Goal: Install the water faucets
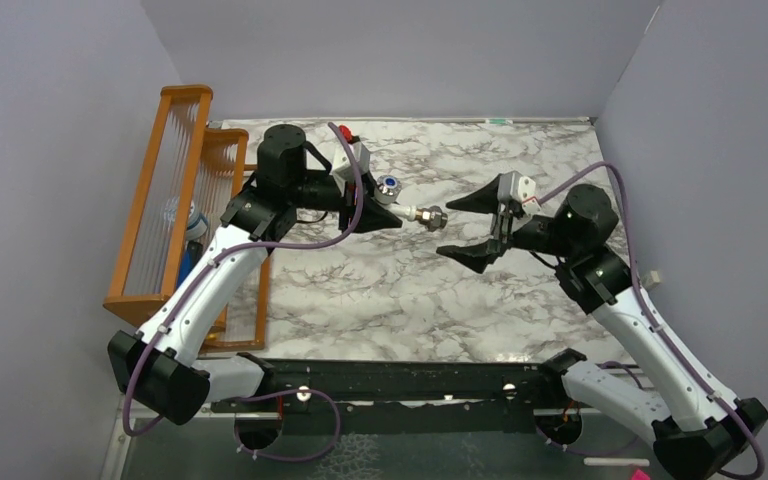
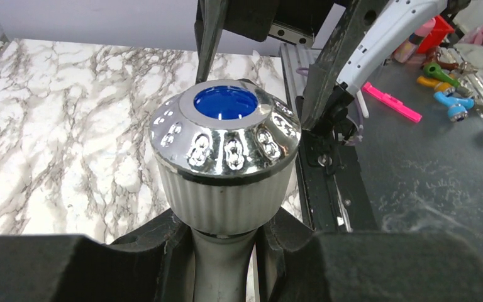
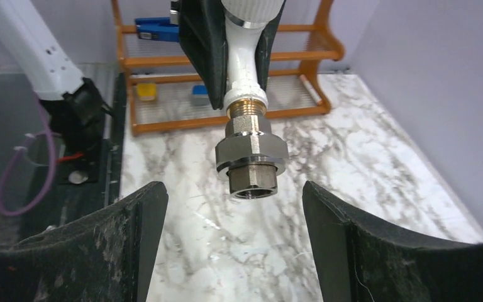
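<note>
we see L end effector [image 1: 392,214] clamped on white tap [image 3: 242,69], nut fitting [image 3: 251,157] on its threaded end, R end effector [image 1: 445,228] spread wide, just beside nut, w/o contact

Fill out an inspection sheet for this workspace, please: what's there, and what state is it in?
Surface: marble-patterned tabletop.
Job's things: white faucet with chrome knob, metal fitting on its threaded end, held above the table.
Clutter: orange rack at the left edge, small items inside.
Grippers: left gripper shut on the faucet; right gripper open, facing the fitting, not touching.
Cables: purple cables along both arms.
Surroundings: plain walls on three sides.
</note>
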Tool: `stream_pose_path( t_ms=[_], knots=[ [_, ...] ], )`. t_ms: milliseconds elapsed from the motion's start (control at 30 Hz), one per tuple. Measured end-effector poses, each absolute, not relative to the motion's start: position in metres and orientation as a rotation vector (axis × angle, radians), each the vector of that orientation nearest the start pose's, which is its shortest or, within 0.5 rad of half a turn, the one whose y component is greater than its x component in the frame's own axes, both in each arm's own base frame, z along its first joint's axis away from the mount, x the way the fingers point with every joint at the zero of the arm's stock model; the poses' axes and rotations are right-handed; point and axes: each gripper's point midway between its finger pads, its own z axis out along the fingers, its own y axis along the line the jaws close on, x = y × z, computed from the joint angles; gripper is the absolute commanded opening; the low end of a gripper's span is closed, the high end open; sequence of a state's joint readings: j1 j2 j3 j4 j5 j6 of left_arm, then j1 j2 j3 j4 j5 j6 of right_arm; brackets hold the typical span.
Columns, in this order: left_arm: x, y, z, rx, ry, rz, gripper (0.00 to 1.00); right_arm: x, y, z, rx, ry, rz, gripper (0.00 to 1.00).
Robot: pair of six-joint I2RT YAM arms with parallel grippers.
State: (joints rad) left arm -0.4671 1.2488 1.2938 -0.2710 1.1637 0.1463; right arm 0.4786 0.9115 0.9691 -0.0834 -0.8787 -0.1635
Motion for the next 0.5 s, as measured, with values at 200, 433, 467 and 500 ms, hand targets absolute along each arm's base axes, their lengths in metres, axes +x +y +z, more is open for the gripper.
stream_pose_path(
  t_ms=[200,433,467,500],
  knots=[
    [0.212,-0.286,0.358,1.250,1.315,-1.298,0.00,0.214,0.243,0.353,-1.079,1.089,0.773,0.82],
    [0.213,-0.288,0.370,1.225,1.291,-1.318,0.00,0.220,0.242,0.364,-1.088,0.899,0.649,0.80],
    [0.213,-0.289,0.371,1.222,1.287,-1.321,0.00,0.219,0.243,0.365,-1.096,0.875,0.643,0.79],
    [0.213,-0.289,0.372,1.219,1.287,-1.323,0.00,0.218,0.244,0.368,-1.106,0.851,0.640,0.79]
  ],
)
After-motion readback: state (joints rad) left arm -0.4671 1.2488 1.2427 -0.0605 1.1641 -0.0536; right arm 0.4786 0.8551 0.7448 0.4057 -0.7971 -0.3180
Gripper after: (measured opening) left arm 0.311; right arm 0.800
